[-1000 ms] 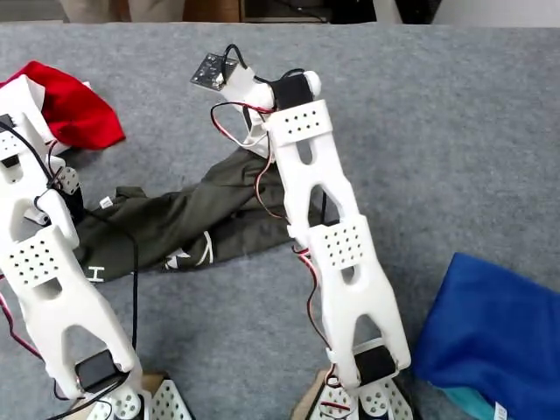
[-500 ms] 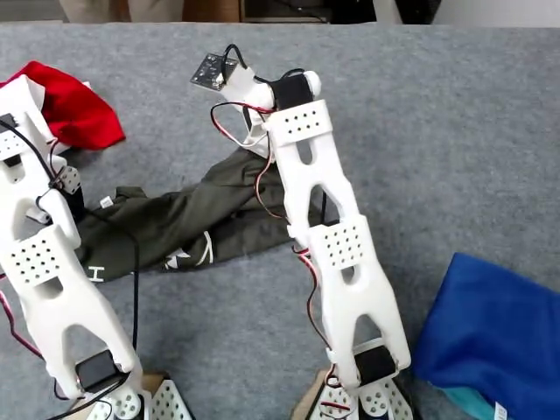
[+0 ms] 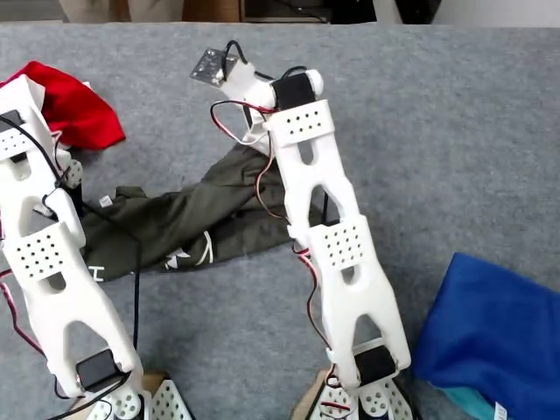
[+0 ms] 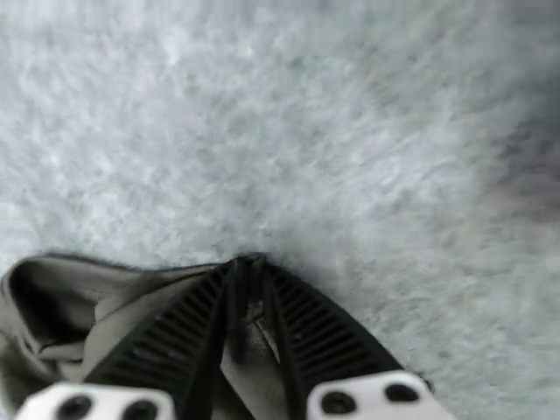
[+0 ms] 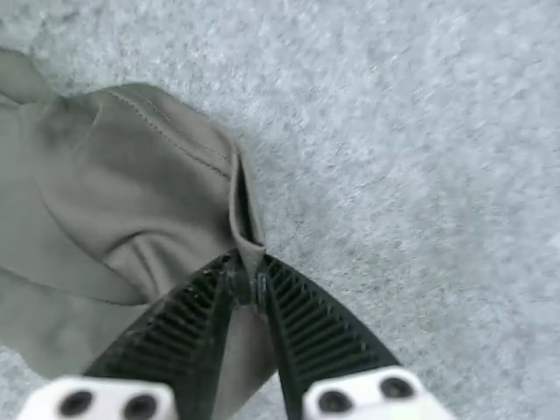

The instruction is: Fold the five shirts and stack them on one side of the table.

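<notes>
A dark olive shirt (image 3: pixel 175 223) lies crumpled and stretched across the grey table (image 3: pixel 437 131) between my two arms. My left gripper (image 4: pixel 249 267) is shut on one end of the olive shirt (image 4: pixel 52 302), pinching a fold low over the table. My right gripper (image 5: pixel 251 278) is shut on a hemmed edge of the olive shirt (image 5: pixel 114 192) at its other end. In the high view the left arm (image 3: pixel 44 254) stands at the shirt's left end and the right arm (image 3: pixel 324 201) reaches over its right end, hiding both pinch points.
A red shirt (image 3: pixel 74 109) lies bunched at the far left, just beyond the left arm. A folded blue shirt (image 3: pixel 494 337) sits at the near right corner with a teal layer (image 3: pixel 468 402) beneath it. Bare grey felt spans the far right.
The left arm has shifted slightly away from the front edge with its end of the olive shirt. The right arm's wrist has tilted a little; the shirt has barely moved.
</notes>
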`<state>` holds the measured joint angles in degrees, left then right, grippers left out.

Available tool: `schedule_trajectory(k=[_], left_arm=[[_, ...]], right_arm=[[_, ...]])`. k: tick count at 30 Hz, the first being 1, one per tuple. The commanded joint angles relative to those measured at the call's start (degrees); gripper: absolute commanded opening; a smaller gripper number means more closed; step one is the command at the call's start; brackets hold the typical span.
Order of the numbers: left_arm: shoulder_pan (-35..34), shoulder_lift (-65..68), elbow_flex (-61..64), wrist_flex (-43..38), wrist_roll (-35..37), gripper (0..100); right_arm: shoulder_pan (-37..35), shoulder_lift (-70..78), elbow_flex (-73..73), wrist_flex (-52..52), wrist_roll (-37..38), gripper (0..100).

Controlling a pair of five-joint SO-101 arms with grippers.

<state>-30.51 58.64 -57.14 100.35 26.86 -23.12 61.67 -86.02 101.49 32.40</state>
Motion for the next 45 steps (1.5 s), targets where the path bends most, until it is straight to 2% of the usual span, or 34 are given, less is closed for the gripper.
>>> schedule_trajectory(k=[1, 8, 11, 15, 21, 27, 34, 39, 45], left_arm=[[0.3, -3.1, -6.9, 0.4, 0.4, 2], [1.0, -11.2, -17.0, 0.4, 0.2, 2], [1.0, -15.0, -18.5, 0.4, 0.1, 2], [1.0, -21.0, -18.7, 0.4, 0.1, 2], [1.0, -32.8, -18.7, 0.4, -1.7, 2], [1.0, -46.3, -18.7, 0.4, -6.0, 2], [1.0, -63.3, -18.3, 0.4, -11.9, 2], [-1.8, -74.4, -17.4, 0.5, -9.3, 2], [-2.7, -88.7, -4.7, 0.5, -9.1, 2]], right_arm=[[0.7, -0.7, -5.8, 0.8, 0.0, 0.5], [0.7, -7.2, -9.5, 0.6, -4.9, 0.5], [0.7, -11.6, -9.5, 0.4, -8.7, 0.5], [1.1, -18.4, -9.5, 0.4, -9.6, 0.5], [5.1, -32.6, -9.5, -0.8, -9.8, 0.5], [11.4, -48.7, -9.5, -5.1, -14.7, 0.5], [12.4, -66.0, -8.8, -13.1, -13.7, 0.5], [12.4, -72.8, -7.7, -19.8, -7.4, 0.5], [12.5, -81.0, -1.7, -24.1, -7.2, 0.5]])
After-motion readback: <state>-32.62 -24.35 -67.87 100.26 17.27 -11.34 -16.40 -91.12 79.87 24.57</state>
